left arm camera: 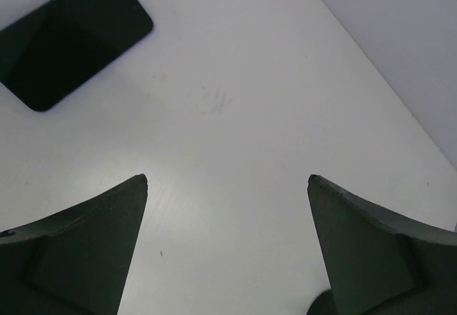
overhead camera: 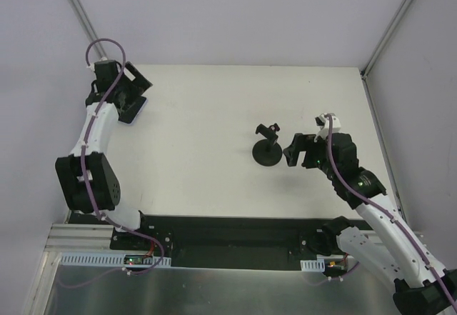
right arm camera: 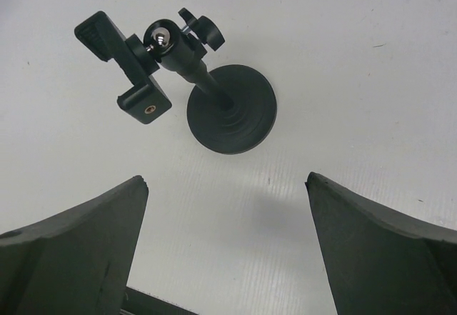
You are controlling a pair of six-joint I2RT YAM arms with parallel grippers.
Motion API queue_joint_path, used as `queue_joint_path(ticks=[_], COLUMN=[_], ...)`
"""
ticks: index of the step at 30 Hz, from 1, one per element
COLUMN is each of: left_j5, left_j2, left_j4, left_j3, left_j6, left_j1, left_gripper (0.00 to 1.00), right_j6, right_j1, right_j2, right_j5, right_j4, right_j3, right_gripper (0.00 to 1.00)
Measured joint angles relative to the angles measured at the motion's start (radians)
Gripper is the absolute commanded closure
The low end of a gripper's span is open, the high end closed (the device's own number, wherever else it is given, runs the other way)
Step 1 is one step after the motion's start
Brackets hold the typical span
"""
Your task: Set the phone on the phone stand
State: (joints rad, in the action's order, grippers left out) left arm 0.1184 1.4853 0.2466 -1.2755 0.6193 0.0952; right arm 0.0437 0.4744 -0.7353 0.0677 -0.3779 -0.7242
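Nearest the bases, the right gripper (overhead camera: 294, 151) is hovering just beside the small black phone stand (overhead camera: 266, 148), which has a round disc base, a thin stem and a clamp bracket on top. The stand is sitting upright near the middle of the white table (overhead camera: 207, 122). The gripper's jaws are standing wide apart and gripping nothing. In the right wrist view the stand is lying ahead of the fingertips, not between them.

Farther off, at the table's far left, the left gripper (overhead camera: 127, 95) is hanging over the flat black rectangular phone (left arm camera: 71, 40), which is lying face-up on the table, well apart from the stand. These jaws are also spread and empty, and the phone is showing off to the upper left of the fingers (left arm camera: 107, 236) in the left wrist view, outside the gap.

The step in hand appears to be the reach for the phone, with the pick not yet made. The next move is likely calling for the left gripper to centre over the phone's narrow width and close on its thin edges. That looks awkward with the phone lying flush on the table.
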Motion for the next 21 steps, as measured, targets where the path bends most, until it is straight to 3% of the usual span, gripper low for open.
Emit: queue_joint_path(ticks=[5,13,21], left_j5=[0.004,0.055,0.040], left_j2=[0.246,0.554,0.672], left_j4=[0.000,0.007,0.014], left_j3=[-0.163,-0.433,-0.518], left_j6=[0.061,0.134,0.216], left_j1=[0.137,0.246,0.306], left_gripper=[0.06,0.06,0.04], right_j6=[0.000,0.000,-0.004], right_j1=[0.000,0.000,0.000], right_j2=[0.039,0.053,0.062], right_j5=[-0.009,-0.027,-0.024], right_j4=[0.000,-0.009,-0.024], right_j3=[0.002,0.002,0.002], right_gripper=[0.04,0.04,0.04])
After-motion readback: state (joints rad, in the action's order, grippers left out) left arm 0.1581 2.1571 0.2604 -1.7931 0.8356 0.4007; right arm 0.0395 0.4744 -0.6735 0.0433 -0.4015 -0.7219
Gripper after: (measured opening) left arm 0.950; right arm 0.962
